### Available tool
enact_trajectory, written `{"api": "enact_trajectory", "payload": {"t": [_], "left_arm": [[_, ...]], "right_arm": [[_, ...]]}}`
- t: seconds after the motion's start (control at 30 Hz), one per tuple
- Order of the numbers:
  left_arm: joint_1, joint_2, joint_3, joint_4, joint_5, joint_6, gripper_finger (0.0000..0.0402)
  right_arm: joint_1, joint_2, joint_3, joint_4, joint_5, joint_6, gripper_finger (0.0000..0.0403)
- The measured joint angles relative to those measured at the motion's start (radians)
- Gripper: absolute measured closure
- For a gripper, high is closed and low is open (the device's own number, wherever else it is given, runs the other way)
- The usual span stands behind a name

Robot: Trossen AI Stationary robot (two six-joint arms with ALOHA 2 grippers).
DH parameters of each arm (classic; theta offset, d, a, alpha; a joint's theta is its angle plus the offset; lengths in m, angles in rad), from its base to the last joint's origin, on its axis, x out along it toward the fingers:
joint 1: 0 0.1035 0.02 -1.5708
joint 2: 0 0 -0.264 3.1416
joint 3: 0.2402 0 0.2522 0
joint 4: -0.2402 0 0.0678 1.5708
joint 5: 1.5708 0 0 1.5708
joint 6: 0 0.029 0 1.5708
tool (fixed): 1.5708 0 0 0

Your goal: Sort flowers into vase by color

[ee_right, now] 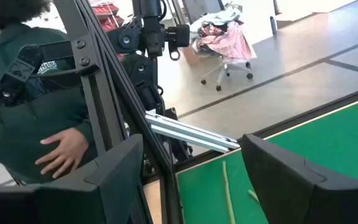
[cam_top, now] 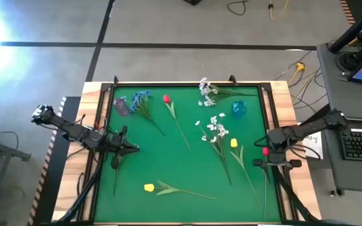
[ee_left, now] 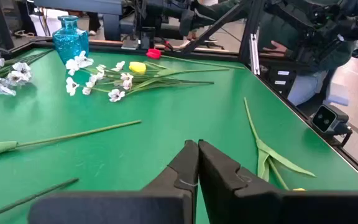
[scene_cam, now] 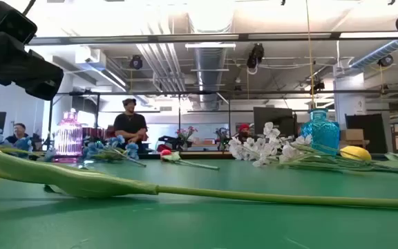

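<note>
Right gripper [cam_top: 266, 150] spread wide and empty at the table's [cam_top: 187, 169] right edge; left gripper [cam_top: 131, 148] pressed shut on nothing over the left side. Flowers [cam_top: 219, 130] lay loose on the green mat, none in the blue vase [cam_top: 239, 108] or purple vase [cam_top: 121, 107]. Best begun, by judgement, with a stem pinched low and lifted clear of its neighbours. Seen from both wrists: a person's hand [ee_right: 61, 154] beside the frame. Seen from above: yellow tulip [cam_top: 149, 187] alone near the front edge, red tulip [cam_top: 166, 98] between the vases.
</note>
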Motion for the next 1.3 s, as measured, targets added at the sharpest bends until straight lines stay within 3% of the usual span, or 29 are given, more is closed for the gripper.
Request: {"api": "enact_trajectory", "payload": {"t": [1.3], "left_arm": [[0.0, 0.0, 0.0, 0.0, 0.0, 0.0, 0.0402]], "right_arm": [[0.0, 0.0, 0.0, 0.0, 0.0, 0.0, 0.014]]}}
